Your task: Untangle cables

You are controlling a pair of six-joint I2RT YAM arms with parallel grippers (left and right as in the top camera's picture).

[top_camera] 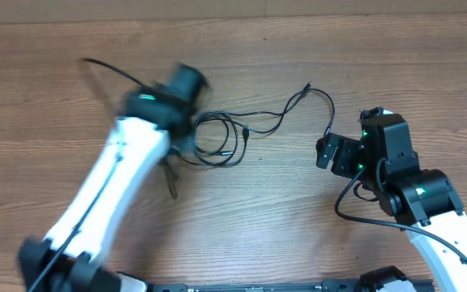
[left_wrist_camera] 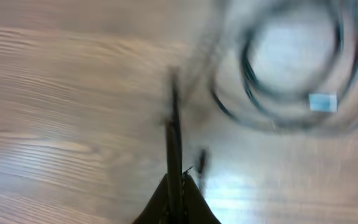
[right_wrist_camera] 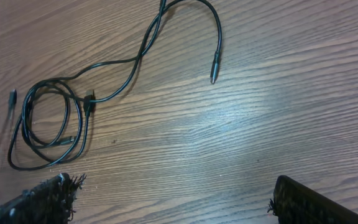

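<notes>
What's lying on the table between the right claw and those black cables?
Nothing. Only bare wooden table separates the open right gripper from the cables, as the right wrist view shows most clearly.

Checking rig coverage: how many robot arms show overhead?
2: the left arm reaches in by the cables left of centre; the right arm sits at the right. Neither is hidden.

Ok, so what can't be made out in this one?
- Right wrist view: the cables overlap in their coil, so their count is unclear. One strand leaves by the top edge.
- Left wrist view: everything is smeared by blur, though the shut left hand can be seen to pinch a cord.
- Overhead: the blurred left arm covers the coil's left side.
</notes>
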